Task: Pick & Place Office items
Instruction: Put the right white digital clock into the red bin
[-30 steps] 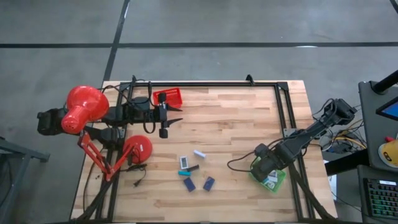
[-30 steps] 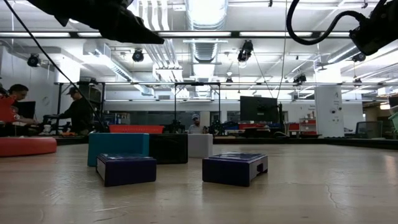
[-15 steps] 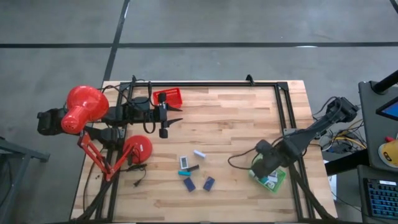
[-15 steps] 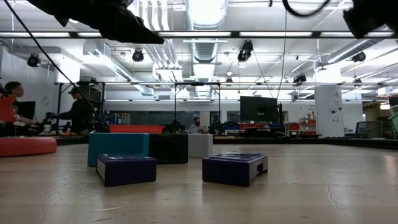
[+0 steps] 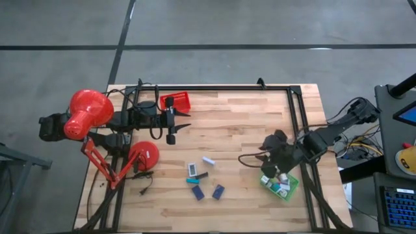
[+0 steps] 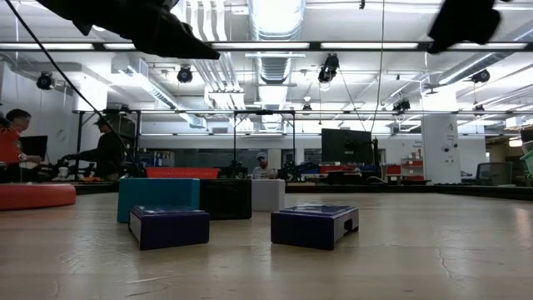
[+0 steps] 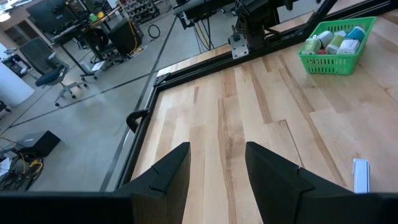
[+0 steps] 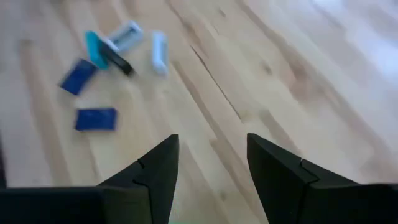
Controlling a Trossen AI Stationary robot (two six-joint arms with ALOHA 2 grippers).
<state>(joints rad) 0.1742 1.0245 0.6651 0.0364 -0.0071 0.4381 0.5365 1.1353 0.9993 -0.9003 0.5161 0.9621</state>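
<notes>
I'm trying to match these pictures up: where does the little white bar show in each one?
High view: white bar at the far right of the small pile, on the table's near middle.
Low view: at the back, right of the black piece.
Left wrist view: at the lower right edge.
Right wrist view: upper left.
Shared landmark: the teal piece, missing only from the left wrist view.
</notes>
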